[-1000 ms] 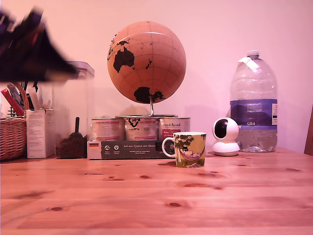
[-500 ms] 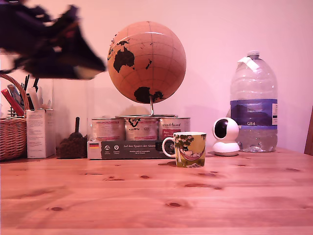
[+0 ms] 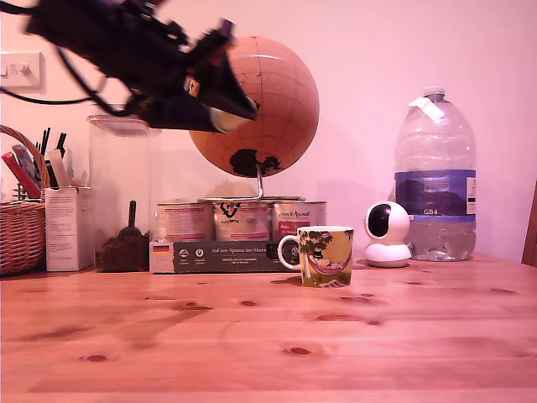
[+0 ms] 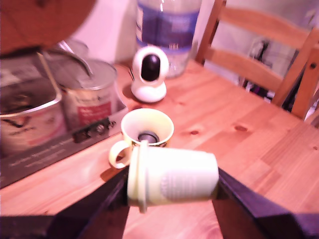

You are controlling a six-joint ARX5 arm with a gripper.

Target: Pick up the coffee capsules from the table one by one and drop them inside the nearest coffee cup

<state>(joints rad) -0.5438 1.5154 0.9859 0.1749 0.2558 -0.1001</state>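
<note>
My gripper (image 3: 232, 112) hangs high in the air in front of the globe, up and to the exterior view's left of the coffee cup (image 3: 325, 256). It is shut on a pale coffee capsule (image 3: 223, 120). The wrist view shows the capsule (image 4: 172, 177) lying sideways between the two dark fingers (image 4: 107, 201), rim towards one of them. Beyond it the cup (image 4: 147, 130) stands upright on the pine table (image 4: 224, 124), open side up, with a dark round thing at its bottom. No other capsule shows on the table (image 3: 252, 336).
Behind the cup a globe (image 3: 268, 101) stands over three tin cans (image 3: 242, 220) on a dark box. A white camera (image 3: 387, 234) and a water bottle (image 3: 435, 176) are to the exterior view's right, a glass jar (image 3: 124, 193) and basket (image 3: 21, 235) to its left. A wooden chair (image 4: 264, 55) stands past the table.
The arm has swept from the exterior view's far upper left towards the right and now hangs in front of the globe, closer to the cup. The cup has not moved.
</note>
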